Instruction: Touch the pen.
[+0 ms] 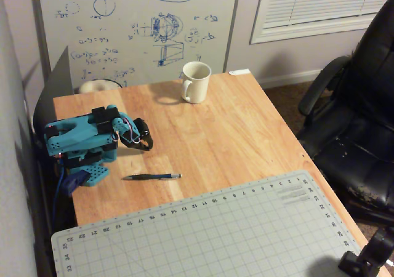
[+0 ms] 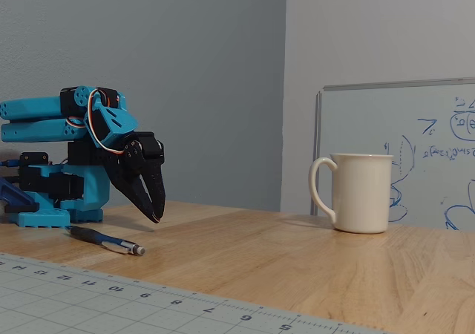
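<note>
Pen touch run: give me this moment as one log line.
gripper: shut, clear of table | pen: flat on table, untouched | mug: upright, far
</note>
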`<act>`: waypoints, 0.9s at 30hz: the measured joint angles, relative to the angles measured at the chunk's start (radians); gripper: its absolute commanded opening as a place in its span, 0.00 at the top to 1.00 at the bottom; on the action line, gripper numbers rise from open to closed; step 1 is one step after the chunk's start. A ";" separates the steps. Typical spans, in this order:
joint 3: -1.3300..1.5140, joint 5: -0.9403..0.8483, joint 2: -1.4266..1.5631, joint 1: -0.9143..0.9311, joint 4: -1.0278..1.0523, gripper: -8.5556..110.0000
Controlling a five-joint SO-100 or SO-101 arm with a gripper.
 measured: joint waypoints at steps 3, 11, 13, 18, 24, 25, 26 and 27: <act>0.000 0.000 0.000 0.000 0.000 0.92; 0.000 0.000 0.000 0.000 0.000 0.92; 0.000 0.000 0.000 0.000 0.000 0.92; 0.000 0.000 0.029 0.000 0.000 0.92; -0.077 0.000 0.109 0.000 0.002 0.93; -0.094 0.000 0.101 0.002 0.002 0.93; -0.115 0.000 0.086 0.006 0.002 0.93; -0.140 0.000 0.067 0.009 0.002 0.93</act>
